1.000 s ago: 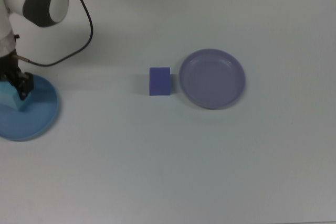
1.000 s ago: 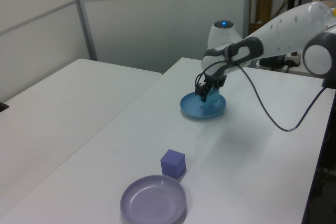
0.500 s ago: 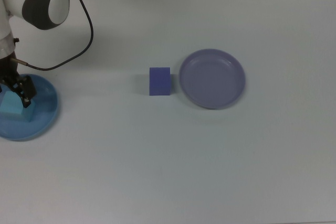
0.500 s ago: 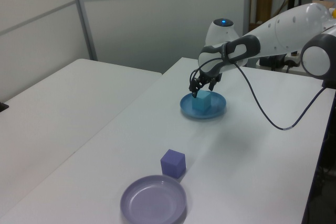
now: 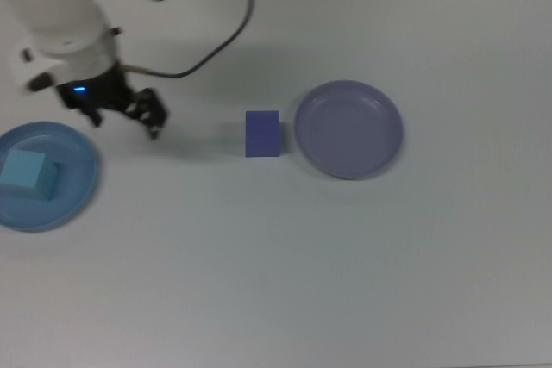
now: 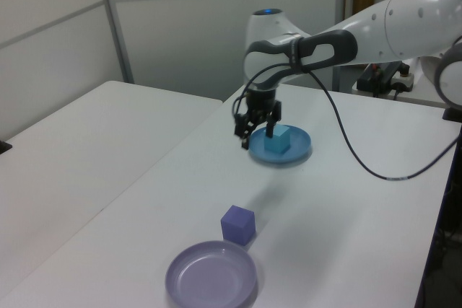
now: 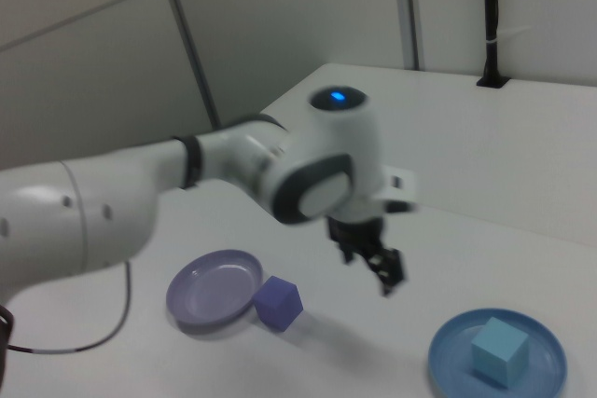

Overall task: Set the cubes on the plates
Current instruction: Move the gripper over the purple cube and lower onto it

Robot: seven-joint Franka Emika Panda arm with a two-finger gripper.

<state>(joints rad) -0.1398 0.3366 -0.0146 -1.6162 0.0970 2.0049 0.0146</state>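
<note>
The claw (image 5: 122, 116) hangs open and empty above the white counter (image 5: 345, 256), between the light blue plate (image 5: 69, 191) and the indigo cube (image 5: 262, 133). The cyan cube (image 5: 28, 173) sits on that plate. The indigo cube is just beside the lavender plate (image 5: 348, 129); only the top view shows a thin gap.

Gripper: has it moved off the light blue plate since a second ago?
Yes. In the top view the gripper has shifted right, off the round light blue plate toward the indigo cube, leaving the cyan cube behind.

White table (image 5: 362, 265) carries: light blue plate (image 5: 73, 200), purple plate (image 5: 348, 129), dark blue cube (image 5: 262, 134) just beside purple plate's rim.
</note>
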